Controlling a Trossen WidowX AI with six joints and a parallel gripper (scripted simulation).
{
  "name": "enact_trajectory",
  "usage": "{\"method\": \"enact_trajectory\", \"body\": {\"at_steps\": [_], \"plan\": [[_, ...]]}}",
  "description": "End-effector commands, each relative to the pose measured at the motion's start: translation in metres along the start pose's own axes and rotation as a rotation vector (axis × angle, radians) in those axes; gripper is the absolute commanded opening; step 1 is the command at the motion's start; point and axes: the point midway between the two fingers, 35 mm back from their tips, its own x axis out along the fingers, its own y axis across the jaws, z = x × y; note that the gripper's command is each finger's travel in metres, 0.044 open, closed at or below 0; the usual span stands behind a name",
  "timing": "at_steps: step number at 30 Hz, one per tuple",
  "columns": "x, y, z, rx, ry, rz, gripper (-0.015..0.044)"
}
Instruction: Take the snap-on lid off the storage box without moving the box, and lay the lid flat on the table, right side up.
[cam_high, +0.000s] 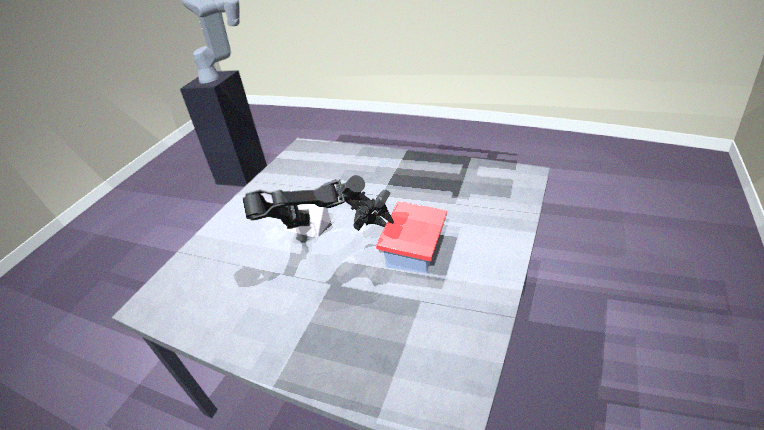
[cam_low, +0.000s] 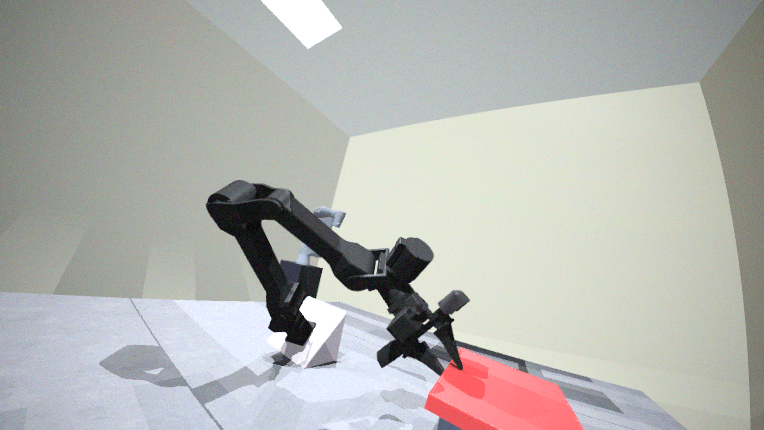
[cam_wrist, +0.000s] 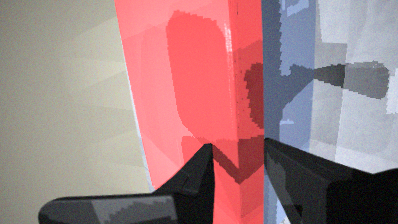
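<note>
The red lid (cam_high: 417, 229) (cam_low: 513, 395) (cam_wrist: 200, 75) lies right side up on top of the blue storage box (cam_high: 406, 261) (cam_wrist: 300, 110), overhanging its walls. No clear gap shows between them. My gripper (cam_high: 389, 223) (cam_low: 452, 371) (cam_wrist: 236, 148) is shut on the lid's edge on the side facing the arm's base. One finger is on the lid's top and the other is under its rim. In the exterior view most of the box is cut off by the frame, and the lower fingertip is partly hidden by the lid.
The table (cam_high: 256, 320) carries the arm's base at its left, with a white wedge-shaped block (cam_high: 320, 220) (cam_low: 328, 331) beside the base. A grey arm (cam_high: 216, 37) stands on a dark pedestal (cam_high: 213, 128) beyond the table's edge.
</note>
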Motion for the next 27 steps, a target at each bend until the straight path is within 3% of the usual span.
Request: {"method": "enact_trajectory", "body": {"at_steps": [1, 27], "plan": [[0.001, 0.0, 0.0, -0.002, 0.002, 0.0, 0.0], [-0.0011, 0.0042, 0.0002, -0.002, 0.003, 0.003, 0.0]]}}
